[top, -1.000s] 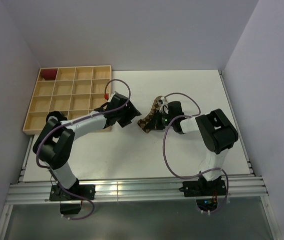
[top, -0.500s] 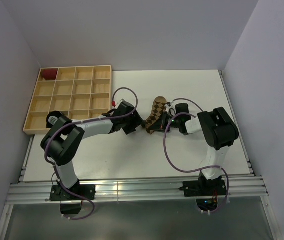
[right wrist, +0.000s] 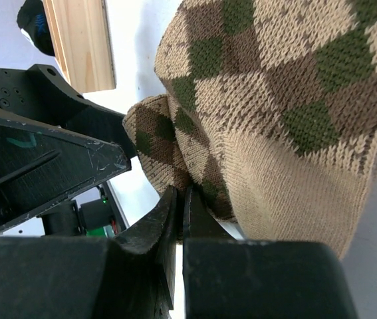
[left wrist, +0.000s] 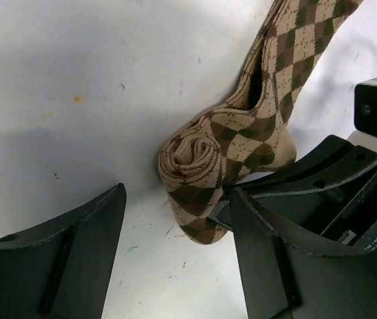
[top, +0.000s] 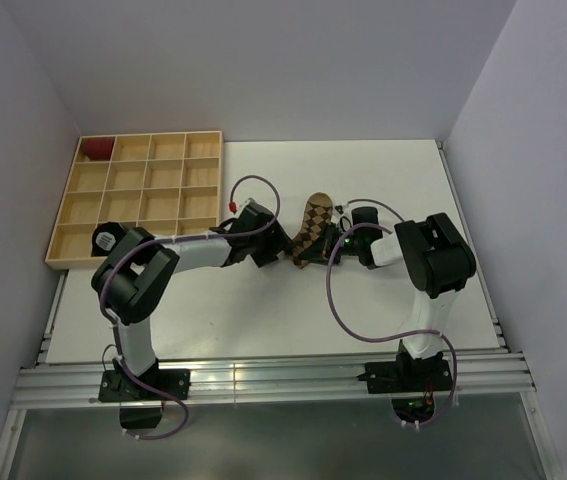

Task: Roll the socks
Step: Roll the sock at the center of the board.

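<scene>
mid-table, between the two arms: tan argyle sock (top: 310, 228), one end coiled up.
left gripper (left wrist: 178, 193) stands wide, a finger on either side of the tight spiral roll (left wrist: 189, 154). right gripper (right wrist: 181, 198) is closed, tips right at the sock's edge, and whether any fabric is pinched i can't tell. best move, i'd judge: close gently across the coil's middle so the soft, springy knit doesn't unwind, then turn it along the flat leg lying on the white table (top: 383, 180).
</scene>
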You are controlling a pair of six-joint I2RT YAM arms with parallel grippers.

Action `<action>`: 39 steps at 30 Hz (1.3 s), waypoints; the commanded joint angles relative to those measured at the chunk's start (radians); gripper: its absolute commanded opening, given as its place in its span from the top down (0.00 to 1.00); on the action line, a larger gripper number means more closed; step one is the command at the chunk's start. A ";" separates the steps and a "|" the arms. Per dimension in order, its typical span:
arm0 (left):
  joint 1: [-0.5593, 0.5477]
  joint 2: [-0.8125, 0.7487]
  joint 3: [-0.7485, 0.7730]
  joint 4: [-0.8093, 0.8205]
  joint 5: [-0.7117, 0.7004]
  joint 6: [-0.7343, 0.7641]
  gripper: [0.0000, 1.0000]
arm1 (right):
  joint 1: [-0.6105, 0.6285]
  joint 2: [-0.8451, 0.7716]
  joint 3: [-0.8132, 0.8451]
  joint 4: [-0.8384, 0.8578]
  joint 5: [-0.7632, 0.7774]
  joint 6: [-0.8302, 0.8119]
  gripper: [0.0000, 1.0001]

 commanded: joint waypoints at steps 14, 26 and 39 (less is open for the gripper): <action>-0.006 0.155 0.105 -0.141 -0.027 0.041 0.56 | -0.009 0.055 -0.005 -0.184 0.133 -0.072 1.00; -0.012 0.163 0.257 -0.475 -0.134 0.162 0.93 | 0.037 -0.078 -0.028 -0.140 0.189 -0.161 0.68; -0.010 0.218 0.459 -0.749 -0.219 0.286 0.93 | 0.323 -0.449 -0.121 -0.097 0.730 -0.480 0.47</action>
